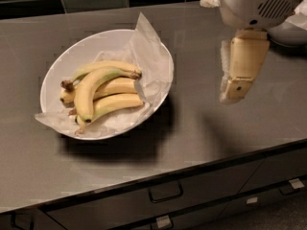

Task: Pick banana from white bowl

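The banana point(85, 94) lies on top of the pile in the white bowl point(52, 73). It curves from its brown stem by the bowl's right side round to its dark tip near the front rim. Other bananas point(117, 102) lie beneath and beside it on crinkled paper point(149, 49). The bowl sits on the left half of the grey table point(201, 128). The gripper point(230, 96) hangs above the right half, pointing down, well apart from the bowl. It is wide open. It holds nothing. Drawers point(165, 193) run below the front edge.
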`<state>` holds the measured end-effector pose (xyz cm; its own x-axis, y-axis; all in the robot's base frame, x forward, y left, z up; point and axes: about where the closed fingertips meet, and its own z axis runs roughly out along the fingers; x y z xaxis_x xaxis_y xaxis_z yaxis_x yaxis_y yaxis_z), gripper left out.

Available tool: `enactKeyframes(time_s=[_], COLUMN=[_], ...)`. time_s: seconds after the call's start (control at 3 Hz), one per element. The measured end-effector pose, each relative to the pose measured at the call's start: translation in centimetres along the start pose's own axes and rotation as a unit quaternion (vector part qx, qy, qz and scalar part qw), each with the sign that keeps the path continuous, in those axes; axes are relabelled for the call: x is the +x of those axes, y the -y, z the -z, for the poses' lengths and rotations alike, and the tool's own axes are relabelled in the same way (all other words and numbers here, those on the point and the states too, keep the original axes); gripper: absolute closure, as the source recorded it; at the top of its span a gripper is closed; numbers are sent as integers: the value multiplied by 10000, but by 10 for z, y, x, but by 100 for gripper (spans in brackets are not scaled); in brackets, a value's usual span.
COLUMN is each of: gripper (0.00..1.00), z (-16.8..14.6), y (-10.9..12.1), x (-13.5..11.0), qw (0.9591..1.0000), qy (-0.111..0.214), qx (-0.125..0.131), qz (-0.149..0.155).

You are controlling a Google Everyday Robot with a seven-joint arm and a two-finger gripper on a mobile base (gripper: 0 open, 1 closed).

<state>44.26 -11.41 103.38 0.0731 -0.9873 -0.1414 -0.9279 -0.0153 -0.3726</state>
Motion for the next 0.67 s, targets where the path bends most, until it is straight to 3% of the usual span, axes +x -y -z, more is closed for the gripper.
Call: enactKeyframes(time_s=[0.33, 0.67], gripper=[0, 0], z=[6, -6], y=[4, 17], x=[-11, -44], qw=[9999, 9979], qy=[36, 78], qx=[90, -54], qz=[138, 639])
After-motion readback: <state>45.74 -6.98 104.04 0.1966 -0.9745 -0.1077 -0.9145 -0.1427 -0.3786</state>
